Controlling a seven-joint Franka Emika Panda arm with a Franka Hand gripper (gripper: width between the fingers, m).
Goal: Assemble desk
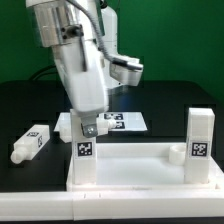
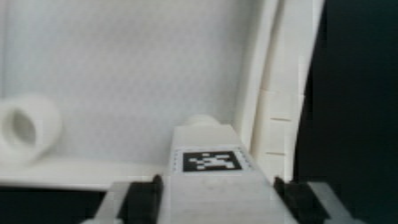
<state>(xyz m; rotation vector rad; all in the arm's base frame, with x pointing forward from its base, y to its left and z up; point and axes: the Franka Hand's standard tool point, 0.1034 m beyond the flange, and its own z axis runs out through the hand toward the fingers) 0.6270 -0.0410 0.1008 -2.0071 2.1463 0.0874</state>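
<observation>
A white desk panel (image 1: 140, 172) is laid flat on the black surface (image 1: 20, 110); a tagged leg (image 1: 86, 150) is held upright at one corner of the panel, clamped between the fingers (image 2: 128, 205) of the gripper (image 1: 88, 130); a second leg (image 1: 201, 135) is stood upright at another corner of the panel; a third leg (image 1: 30, 143) is laid on its side, apart from the panel.

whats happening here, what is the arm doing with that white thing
A Franka arm is putting a white desk together. Its jaws are closed on an upright tagged leg at the corner of the desk panel on the exterior view's left. A second leg stands upright at the panel's corner on the exterior view's right. A third leg lies on the black table beside the panel. Whether the held leg is fully seated cannot be told.
</observation>
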